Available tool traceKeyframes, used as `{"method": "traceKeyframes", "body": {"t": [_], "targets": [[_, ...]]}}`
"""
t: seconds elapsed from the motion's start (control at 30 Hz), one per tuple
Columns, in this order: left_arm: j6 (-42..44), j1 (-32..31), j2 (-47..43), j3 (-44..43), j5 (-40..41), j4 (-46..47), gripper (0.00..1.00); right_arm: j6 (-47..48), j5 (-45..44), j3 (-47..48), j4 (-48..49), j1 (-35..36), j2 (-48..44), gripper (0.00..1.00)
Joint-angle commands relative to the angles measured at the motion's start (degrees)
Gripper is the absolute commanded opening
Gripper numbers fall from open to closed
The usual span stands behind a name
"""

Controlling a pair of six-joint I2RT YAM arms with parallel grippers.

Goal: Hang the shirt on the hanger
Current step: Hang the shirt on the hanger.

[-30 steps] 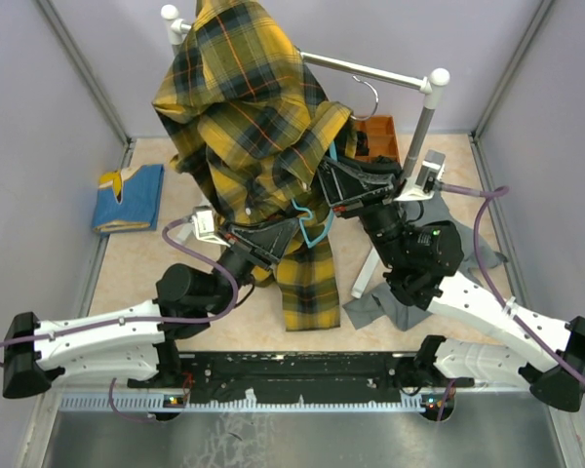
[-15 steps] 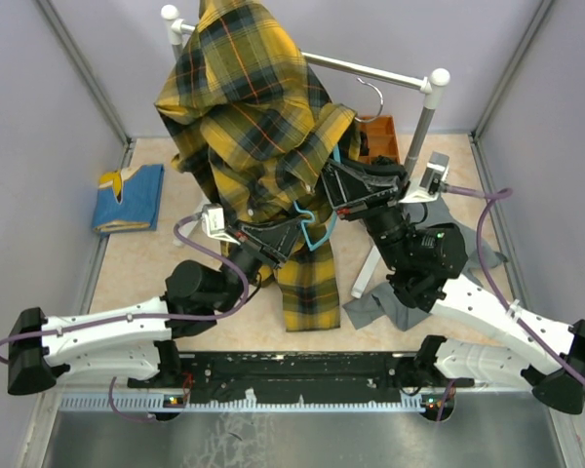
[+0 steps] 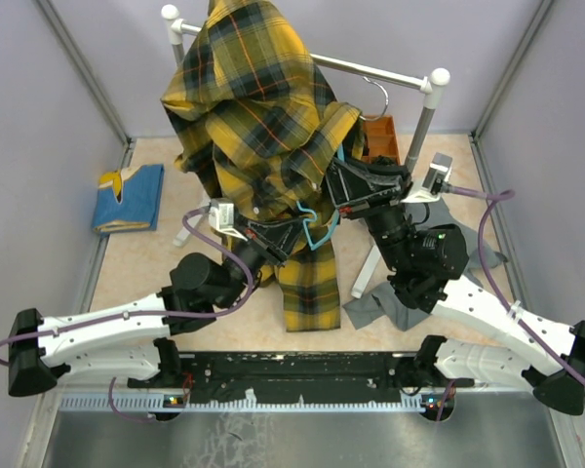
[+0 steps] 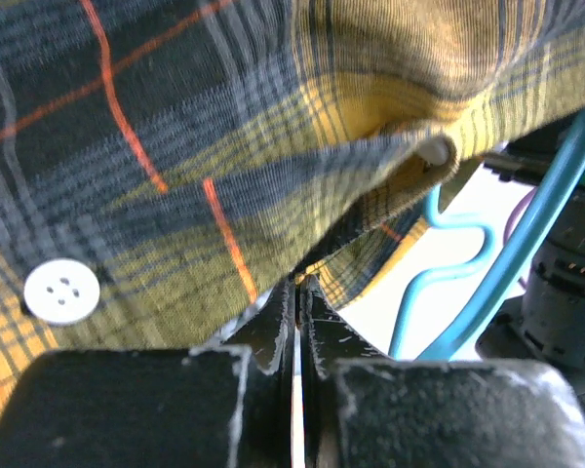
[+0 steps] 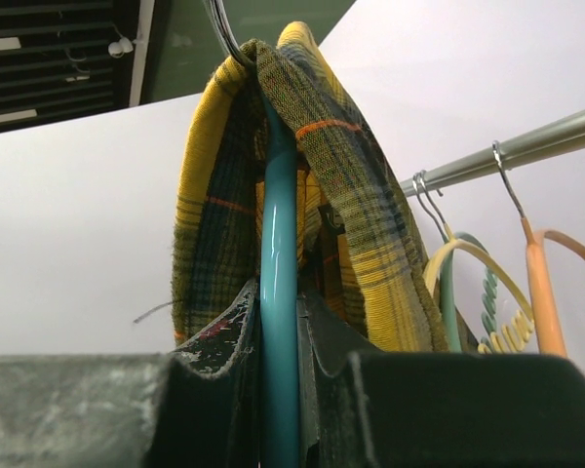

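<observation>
The shirt [image 3: 258,117] hangs from 12 o'clock down to centre table, its fabric draped over the top of the hanger [image 5: 279,244]. The rail [image 3: 370,73] runs from 12 to 1 o'clock. The right gripper [image 5: 278,307] is clamped on the hanger. The left gripper [image 4: 294,292] is shut close to the shirt's buttoned front. A blue cloth [image 3: 132,198] lies at 9 o'clock.

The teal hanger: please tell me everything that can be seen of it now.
The hanger is thin, glossy teal plastic with a wavy notch near one end. It is clamped between the fingers of the right gripper. The shirt is draped over its top, covering most of it; the metal hook rises just above the cloth.
</observation>
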State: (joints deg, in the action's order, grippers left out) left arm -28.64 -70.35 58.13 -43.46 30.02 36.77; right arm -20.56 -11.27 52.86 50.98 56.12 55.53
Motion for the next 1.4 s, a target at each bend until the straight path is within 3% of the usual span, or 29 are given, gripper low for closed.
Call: {"method": "traceKeyframes", "body": {"t": [0.0, 0.23, 0.6, 1.0, 1.13, 1.37], "targets": [[-0.4, 0.2, -1.1, -0.7, -3.3, -8.1, 0.00, 2.4, -3.1, 2.2, 10.1, 0.4, -2.7, 0.00], [-4.9, 0.1, -2.1, 3.2, -9.0, -12.4, 0.00, 4.6, -5.7, 2.2, 12.1, 0.4, -1.5, 0.00], [-9.4, -2.2, -1.3, 4.5, -10.1, -16.2, 0.00, 8.6, -11.2, 1.7, 14.8, 0.4, 0.7, 0.00], [-12.2, -11.5, -0.2, 5.2, 0.0, -19.7, 0.00, 14.3, -8.2, 2.8, 13.3, 0.4, 2.1, 0.00], [-16.3, -11.9, -4.8, 8.9, 4.0, -22.9, 0.00, 15.2, -7.1, 3.3, 11.6, 0.4, 1.2, 0.00], [-17.9, -12.0, -8.8, 10.8, 3.8, -26.0, 0.00, 17.3, -6.7, 3.3, 10.8, 0.4, 0.7, 0.00]]}}
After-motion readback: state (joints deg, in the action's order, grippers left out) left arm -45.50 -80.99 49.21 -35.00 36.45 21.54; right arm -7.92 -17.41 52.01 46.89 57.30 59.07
